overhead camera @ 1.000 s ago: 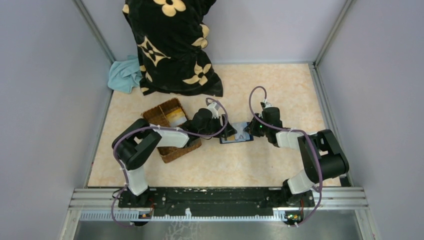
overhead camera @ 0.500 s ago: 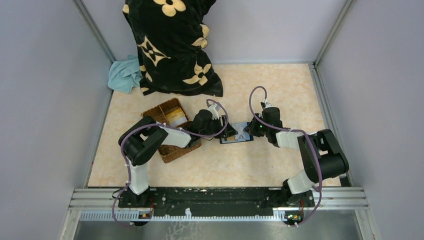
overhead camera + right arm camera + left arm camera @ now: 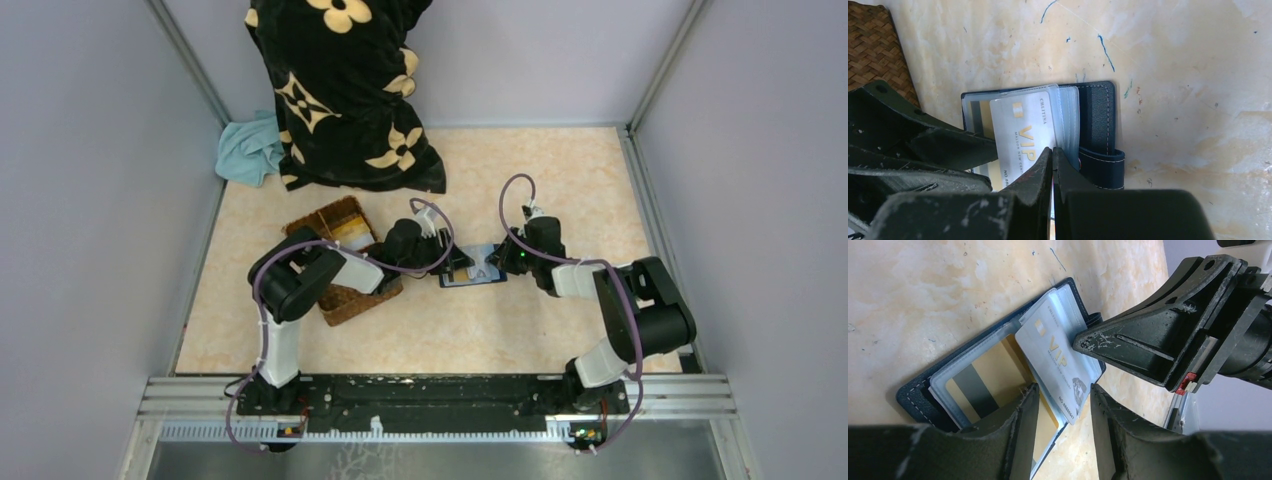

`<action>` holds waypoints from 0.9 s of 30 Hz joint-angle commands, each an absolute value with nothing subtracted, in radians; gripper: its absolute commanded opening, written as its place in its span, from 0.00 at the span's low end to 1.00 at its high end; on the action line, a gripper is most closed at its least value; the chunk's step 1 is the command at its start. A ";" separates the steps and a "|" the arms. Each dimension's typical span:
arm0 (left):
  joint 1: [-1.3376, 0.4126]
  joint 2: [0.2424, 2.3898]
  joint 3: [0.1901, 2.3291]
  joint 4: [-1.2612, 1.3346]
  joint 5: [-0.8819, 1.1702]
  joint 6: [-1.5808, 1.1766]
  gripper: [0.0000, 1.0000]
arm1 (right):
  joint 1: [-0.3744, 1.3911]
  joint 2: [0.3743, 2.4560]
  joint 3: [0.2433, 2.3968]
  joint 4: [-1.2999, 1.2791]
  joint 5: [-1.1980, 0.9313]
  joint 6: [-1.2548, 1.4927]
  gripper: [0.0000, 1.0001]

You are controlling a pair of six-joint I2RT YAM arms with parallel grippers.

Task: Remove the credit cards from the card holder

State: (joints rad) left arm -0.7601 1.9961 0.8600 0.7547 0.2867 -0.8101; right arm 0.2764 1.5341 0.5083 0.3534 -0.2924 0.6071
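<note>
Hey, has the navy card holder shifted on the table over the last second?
No. The card holder sits in the same spot just right of the wicker basket, as it did a second ago.

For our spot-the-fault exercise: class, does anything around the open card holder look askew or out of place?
Yes. The pale VIP card lies skewed across the clear sleeves of the card holder, out of line with them. Blue scribble marks also streak the table.

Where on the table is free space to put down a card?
Bare table right of the blanket, toward the right wall; also the strip along the near edge. Crowded: the middle, where basket, card holder, left gripper and right gripper meet.
</note>
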 commanded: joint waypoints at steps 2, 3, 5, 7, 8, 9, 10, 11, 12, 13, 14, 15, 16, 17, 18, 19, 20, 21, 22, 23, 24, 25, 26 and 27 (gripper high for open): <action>-0.742 2.036 0.855 0.804 0.324 -0.860 0.45 | 0.274 1.575 0.477 0.309 -0.297 0.600 0.00; -0.739 2.040 0.855 0.811 0.334 -0.867 0.41 | 0.274 1.577 0.476 0.310 -0.299 0.601 0.00; -0.734 2.049 0.854 0.823 0.348 -0.876 0.28 | 0.275 1.579 0.476 0.313 -0.300 0.600 0.00; -0.730 2.061 0.854 0.841 0.368 -0.886 0.19 | 0.275 1.581 0.475 0.316 -0.300 0.601 0.00; -0.728 2.070 0.854 0.854 0.382 -0.893 0.16 | 0.274 1.583 0.474 0.316 -0.300 0.600 0.00; -0.725 2.074 0.853 0.869 0.393 -0.908 0.13 | 0.273 1.586 0.474 0.317 -0.299 0.600 0.00; -0.723 2.080 0.850 0.884 0.402 -0.916 0.10 | 0.274 1.587 0.475 0.317 -0.300 0.601 0.00; -0.720 2.084 0.848 0.896 0.410 -0.921 0.05 | 0.274 1.588 0.474 0.319 -0.299 0.601 0.00; -0.716 2.087 0.846 0.899 0.414 -0.923 0.02 | 0.275 1.589 0.474 0.319 -0.299 0.600 0.00; -0.713 2.083 0.842 0.900 0.414 -0.921 0.00 | 0.275 1.590 0.474 0.319 -0.298 0.600 0.00; -0.711 2.075 0.837 0.899 0.413 -0.917 0.00 | 0.274 1.591 0.475 0.318 -0.296 0.601 0.00; -0.707 2.064 0.832 0.896 0.409 -0.910 0.00 | 0.274 1.590 0.476 0.315 -0.293 0.601 0.00; -0.698 2.053 0.821 0.890 0.407 -0.902 0.00 | 0.274 1.589 0.477 0.313 -0.288 0.601 0.00; -0.690 2.041 0.817 0.886 0.409 -0.895 0.00 | 0.273 1.588 0.480 0.313 -0.287 0.601 0.00; -0.679 2.027 0.804 0.882 0.409 -0.888 0.00 | 0.273 1.588 0.480 0.312 -0.285 0.601 0.00; -0.668 2.010 0.794 0.880 0.410 -0.882 0.00 | 0.273 1.587 0.481 0.310 -0.284 0.601 0.00; -0.658 1.994 0.785 0.875 0.410 -0.877 0.00 | 0.273 1.585 0.482 0.310 -0.283 0.602 0.00; -0.649 1.977 0.779 0.863 0.409 -0.866 0.00 | 0.273 1.585 0.482 0.310 -0.282 0.602 0.00; -0.640 1.958 0.773 0.846 0.405 -0.850 0.00 | 0.272 1.585 0.483 0.309 -0.281 0.602 0.00; -0.635 1.941 0.772 0.825 0.398 -0.833 0.00 | 0.272 1.585 0.485 0.307 -0.281 0.601 0.00; -0.630 1.925 0.773 0.794 0.390 -0.814 0.00 | 0.272 1.586 0.485 0.307 -0.281 0.600 0.00; -0.628 1.911 0.775 0.775 0.383 -0.798 0.00 | 0.272 1.586 0.485 0.307 -0.282 0.601 0.00; -0.626 1.897 0.777 0.761 0.379 -0.783 0.00 | 0.270 1.586 0.484 0.308 -0.282 0.600 0.00; -0.625 1.885 0.780 0.746 0.378 -0.773 0.00 | 0.270 1.585 0.484 0.308 -0.282 0.601 0.00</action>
State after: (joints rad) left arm -0.6376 1.9549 0.7776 0.8101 0.3927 -0.8589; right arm 0.2726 1.5497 0.5041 0.3824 -0.3115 0.6147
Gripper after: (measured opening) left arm 0.005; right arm 0.004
